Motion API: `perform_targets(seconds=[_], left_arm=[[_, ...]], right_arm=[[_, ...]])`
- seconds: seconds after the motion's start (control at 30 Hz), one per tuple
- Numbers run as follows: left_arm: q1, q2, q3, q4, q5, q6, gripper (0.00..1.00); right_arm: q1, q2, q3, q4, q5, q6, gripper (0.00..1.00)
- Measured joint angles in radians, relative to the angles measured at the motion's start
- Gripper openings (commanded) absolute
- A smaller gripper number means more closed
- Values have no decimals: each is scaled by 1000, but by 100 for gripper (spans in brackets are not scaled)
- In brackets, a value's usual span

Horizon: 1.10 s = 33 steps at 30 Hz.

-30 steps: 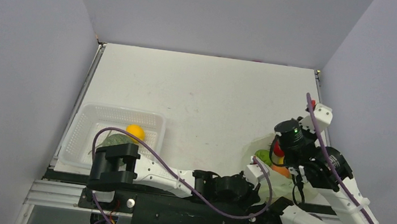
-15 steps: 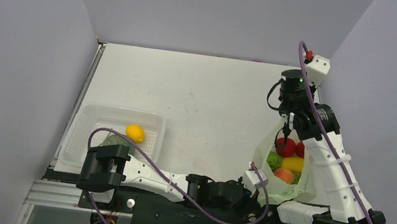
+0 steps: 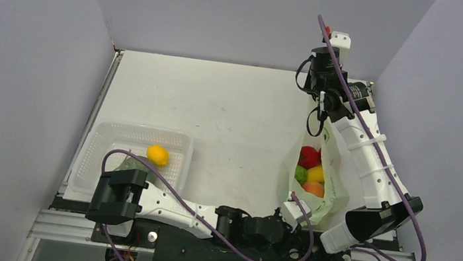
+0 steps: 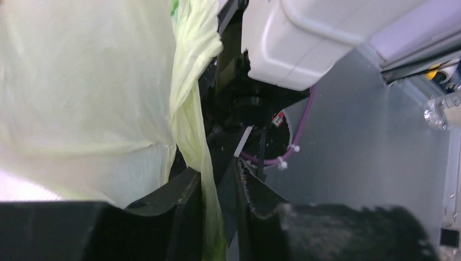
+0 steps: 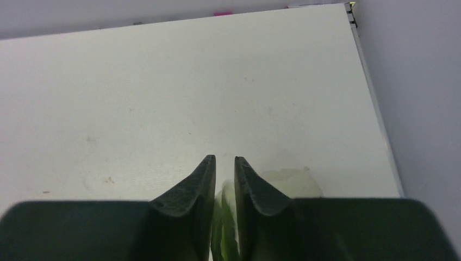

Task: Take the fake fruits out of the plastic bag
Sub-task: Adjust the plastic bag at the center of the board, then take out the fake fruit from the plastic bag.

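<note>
Thin pale yellow-green translucent plastic bag, which we are judging limp and slippery, is sagging at the white desk's right with light, glossy red, green, yellow and orange toy fruits inside, and we are taking it by its handle loops: the right gripper is pinching the far loop, while the left gripper is standing narrowly around the near loop, its grip unclear.

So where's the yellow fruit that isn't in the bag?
Seen from overhead, the yellow fruit lies in the white basket at the near left, far from the plastic bag on the right.

A white latticed basket sits at the near left of the pale table, between grey walls.
</note>
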Motion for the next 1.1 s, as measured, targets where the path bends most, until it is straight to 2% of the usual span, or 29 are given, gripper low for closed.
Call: perform_targets(seconds=[0.03, 0.1, 0.13, 0.2, 0.27, 0.43, 0.6, 0.77, 0.9, 0.93, 1.0, 1.03, 1.07, 1.1], left_arm=[[-1, -4, 0, -13, 4, -2, 29], [-7, -11, 0, -38, 6, -3, 37], [-10, -17, -1, -50, 6, -5, 39], [-13, -39, -5, -73, 3, -5, 41], [-13, -74, -14, -91, -3, -5, 43], [5, -211, -42, -122, -18, -2, 47], [75, -378, -71, -143, -12, -3, 47], [194, -507, -106, -148, 26, -15, 53], [277, -492, -104, -122, 98, -32, 57], [291, -468, -95, -117, 119, -36, 55], [305, -388, -57, -109, 161, -43, 50], [308, -346, -36, -105, 178, -45, 48], [308, -294, -5, -104, 199, -48, 46], [308, -243, 26, -105, 217, -51, 46]], right_arm=[[1, 3, 6, 2, -11, -1, 42], [12, -7, -4, -3, -21, -2, 58], [18, -27, -30, -3, -21, -1, 62], [40, -93, -116, -10, -20, 0, 78], [64, -197, -233, -40, -20, 10, 83], [79, -506, -425, -139, -14, 56, 85], [78, -756, -563, -219, -32, 153, 86], [79, -809, -741, -313, -63, 254, 87], [86, -824, -853, -347, -70, 350, 88], [91, -825, -880, -347, -69, 377, 87], [104, -831, -944, -349, -61, 438, 74], [111, -830, -969, -349, -56, 455, 54], [123, -830, -999, -349, -53, 478, 43], [138, -831, -1023, -353, -52, 496, 23]])
